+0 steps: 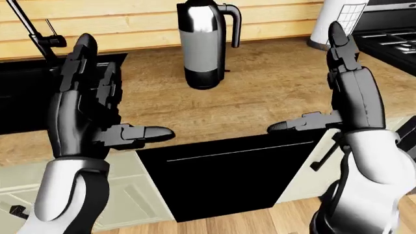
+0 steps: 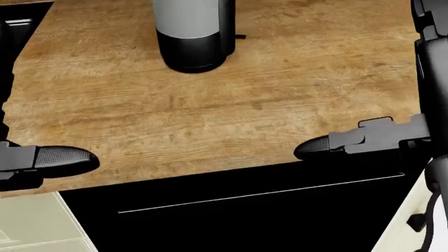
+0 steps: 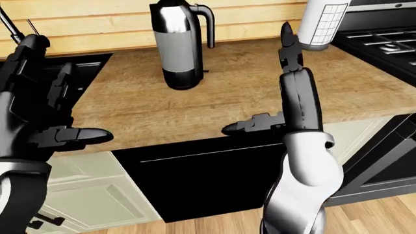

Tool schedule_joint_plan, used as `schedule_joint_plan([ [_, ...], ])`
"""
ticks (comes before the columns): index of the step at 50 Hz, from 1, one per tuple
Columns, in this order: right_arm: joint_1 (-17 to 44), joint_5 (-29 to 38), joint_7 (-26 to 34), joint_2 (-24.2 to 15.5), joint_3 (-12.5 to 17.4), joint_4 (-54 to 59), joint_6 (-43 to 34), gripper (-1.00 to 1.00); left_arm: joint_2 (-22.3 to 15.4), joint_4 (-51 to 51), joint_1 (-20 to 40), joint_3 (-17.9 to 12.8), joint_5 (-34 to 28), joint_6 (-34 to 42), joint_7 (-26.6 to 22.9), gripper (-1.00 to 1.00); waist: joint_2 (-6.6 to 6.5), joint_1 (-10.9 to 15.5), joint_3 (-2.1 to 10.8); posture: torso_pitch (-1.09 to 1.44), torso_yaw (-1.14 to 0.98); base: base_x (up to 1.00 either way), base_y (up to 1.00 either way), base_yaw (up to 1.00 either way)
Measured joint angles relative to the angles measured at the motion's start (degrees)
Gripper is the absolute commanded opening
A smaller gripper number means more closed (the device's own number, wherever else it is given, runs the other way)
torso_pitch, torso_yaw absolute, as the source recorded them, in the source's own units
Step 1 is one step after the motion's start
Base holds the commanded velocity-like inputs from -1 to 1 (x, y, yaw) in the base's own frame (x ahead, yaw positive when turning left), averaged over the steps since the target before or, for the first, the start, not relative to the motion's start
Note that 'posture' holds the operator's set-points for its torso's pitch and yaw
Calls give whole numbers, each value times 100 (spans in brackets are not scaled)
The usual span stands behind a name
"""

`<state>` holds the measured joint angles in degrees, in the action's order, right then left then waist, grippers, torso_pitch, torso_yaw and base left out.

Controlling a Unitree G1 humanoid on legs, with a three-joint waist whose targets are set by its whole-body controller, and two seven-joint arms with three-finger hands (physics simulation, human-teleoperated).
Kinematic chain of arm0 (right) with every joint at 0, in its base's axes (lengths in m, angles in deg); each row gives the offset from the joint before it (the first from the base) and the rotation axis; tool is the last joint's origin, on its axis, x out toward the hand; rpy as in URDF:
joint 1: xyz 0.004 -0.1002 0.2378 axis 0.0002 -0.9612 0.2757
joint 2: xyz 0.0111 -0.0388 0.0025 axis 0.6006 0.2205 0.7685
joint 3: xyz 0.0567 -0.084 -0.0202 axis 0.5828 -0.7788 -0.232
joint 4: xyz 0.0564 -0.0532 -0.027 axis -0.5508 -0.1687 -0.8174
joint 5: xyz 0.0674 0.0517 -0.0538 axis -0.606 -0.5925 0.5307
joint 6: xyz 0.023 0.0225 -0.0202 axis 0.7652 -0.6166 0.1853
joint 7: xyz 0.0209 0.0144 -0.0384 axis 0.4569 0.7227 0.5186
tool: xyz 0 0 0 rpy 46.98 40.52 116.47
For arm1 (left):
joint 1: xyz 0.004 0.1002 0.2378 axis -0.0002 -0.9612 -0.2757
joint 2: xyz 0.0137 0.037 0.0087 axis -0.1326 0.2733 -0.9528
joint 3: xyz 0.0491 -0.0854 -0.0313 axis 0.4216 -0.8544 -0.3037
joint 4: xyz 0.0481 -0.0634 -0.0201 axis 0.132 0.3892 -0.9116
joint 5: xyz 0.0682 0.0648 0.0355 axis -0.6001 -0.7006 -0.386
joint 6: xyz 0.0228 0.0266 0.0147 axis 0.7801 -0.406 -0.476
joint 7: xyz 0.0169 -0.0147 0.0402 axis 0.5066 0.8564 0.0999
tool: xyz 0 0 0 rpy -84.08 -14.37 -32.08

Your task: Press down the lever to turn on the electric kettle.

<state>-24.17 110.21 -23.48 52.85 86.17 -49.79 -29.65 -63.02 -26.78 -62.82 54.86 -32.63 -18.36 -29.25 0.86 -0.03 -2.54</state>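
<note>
The tall silver-and-black electric kettle [image 1: 205, 44] with its curved black handle stands upright on the brown wood-grain worktop [image 1: 273, 92], near the top centre of the left-eye view, and we count just one of it. A small dark tab [image 1: 226, 71] sticks out low on its handle side, though we cannot tell whether this is the lever. We see two hands raised over the near edge of the worktop, both well apart from the kettle. Our left hand [image 1: 88, 97] is held upright at the left, its fingers spread and pointing up, its thumb [image 1: 146, 133] jutting sideways toward the middle; it holds nothing. Our right hand [image 1: 345, 83] stands upright at the right, fingers close together and straight up and thumb [image 1: 302, 122] pointing left, also empty. Below the worktop, between the hands, sits one black appliance front [image 1: 227, 170] with a thin pale line across it, flanked by cream cabinet doors [image 1: 123, 195]. One white cylindrical canister [image 3: 323, 22] stands at the top right of the right-eye view, beside one black stove [image 3: 384, 41]. A dark sink [image 1: 26, 92] with a thin black faucet [image 1: 32, 29] lies at the left.
</note>
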Motion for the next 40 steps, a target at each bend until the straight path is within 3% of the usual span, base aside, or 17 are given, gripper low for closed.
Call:
schedule_joint_plan([
  [2, 57, -19, 2, -19, 68, 100, -61, 100, -44, 46, 9, 17, 81, 42, 29, 100, 5, -22, 8, 0, 0, 16, 0, 0],
  [5, 183, -87, -12, -76, 73, 139, -43, 100, -115, 44, 72, -50, 153, 17, 108, 100, -127, -5, -5, 0, 0, 16, 0, 0],
  [8, 248, -146, -3, -134, 99, 115, -26, 100, -161, 1, 112, -77, 211, -45, 174, 100, -340, -36, -31, 0, 0, 16, 0, 0],
  [10, 310, -198, -15, -164, 131, 171, -12, 100, -202, 16, 164, -94, 263, -50, 216, 100, -585, -56, 18, 0, 0, 16, 0, 0],
  [11, 307, -225, -18, -144, 108, 210, -10, 100, -232, 46, 155, -125, 286, -48, 240, 100, -526, -15, 0, 0, 0, 16, 0, 0],
  [13, 293, -317, 6, -159, 59, 332, -32, 100, -254, 94, 112, -169, 319, 0, 319, 100, -541, 35, -33, 0, 0, 16, 0, 0],
  [16, 348, -429, -2, -202, 73, 459, -52, 100, -287, 102, 107, -141, 335, -15, 368, 100, -473, 35, 34, 0, 0, 16, 0, 0],
  [23, 663, -417, 2, -360, 91, 434, -73, 100, -338, 63, 135, -151, 424, -136, 392, 100, 87, 72, 65, 0, 0, 16, 0, 0],
  [24, 646, -407, 3, -387, 125, 442, -73, 100, -289, 70, 102, -103, 434, -133, 386, 100, 17, 34, 42, 0, 0, 14, 0, 0],
  [26, 620, -371, 11, -393, 181, 526, -141, 100, -292, 93, 67, -33, 484, -72, 366, 100, 21, -13, -19, 0, 0, 16, 0, 0],
  [29, 686, -345, 36, -395, 162, 601, -218, 100, -321, 98, 65, -64, 508, -62, 353, 100, -35, -17, -2, 0, 0, 16, 0, 0],
  [33, 763, -338, 64, -405, 123, 513, -157, 100, -332, 18, 78, -127, 480, -141, 367, 100, -286, -25, -50, 0, 0, 15, 0, 0],
  [36, 754, -328, 33, -350, 111, 521, -96, 100, -332, -18, 51, -122, 471, -168, 371, 100, -583, -60, 5, 0, 0, 15, 0, 0],
  [38, 681, -363, 50, -296, 34, 592, -94, 100, -332, 28, 17, -172, 470, -126, 396, 100, -488, 0, -57, 0, 0, 16, 0, 0],
  [40, 686, -396, 114, -305, -15, 628, -147, 100, -337, 63, 7, -217, 484, -44, 454, 100, -500, 24, -59, 0, 0, 16, 0, 0],
])
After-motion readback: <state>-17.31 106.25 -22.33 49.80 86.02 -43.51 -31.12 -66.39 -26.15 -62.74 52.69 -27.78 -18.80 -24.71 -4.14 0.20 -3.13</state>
